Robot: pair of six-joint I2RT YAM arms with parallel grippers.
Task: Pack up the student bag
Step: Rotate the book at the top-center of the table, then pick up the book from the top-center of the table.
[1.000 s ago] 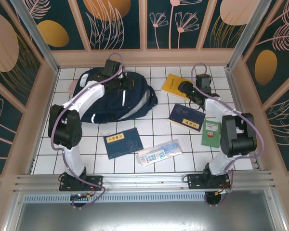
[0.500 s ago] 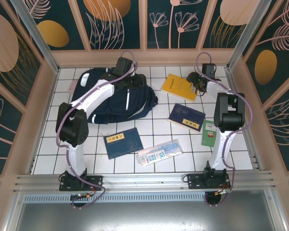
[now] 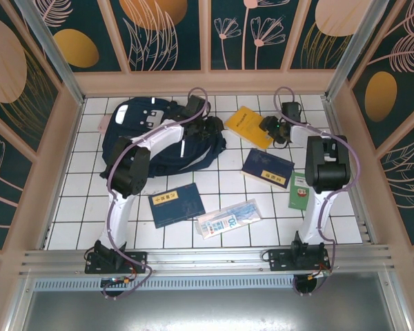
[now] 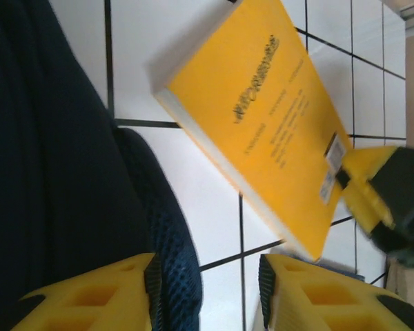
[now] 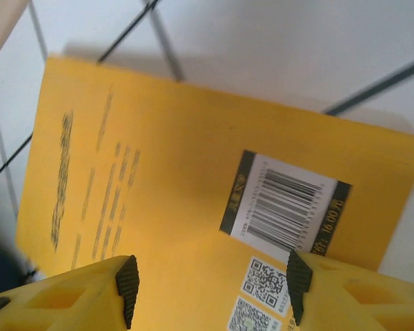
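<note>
Partly open at the left jaws, with nothing gripped: two yellow fingers low in the left wrist view, one over navy fabric, the other over white tile of the bench. In the gap beyond the tips, a mesh edge of the student bag. Just past that, a yellow book, slanted, with a shadow on the tile beneath its near corner.

Partly open at the right jaws, with yellow fingers over the book's cover on either side of a barcode label. Impossible to tell whether touching the cover; no grip on it visible.

From above: student bag lying flat at the far left of the bench, with the left arm stretched across it. Yellow book just beside the bag's right edge, between the ends of both arms. Nearer on the bench: a blue book close to the bag's near edge, then a clear packet, a navy book and a green book off to the right.
</note>
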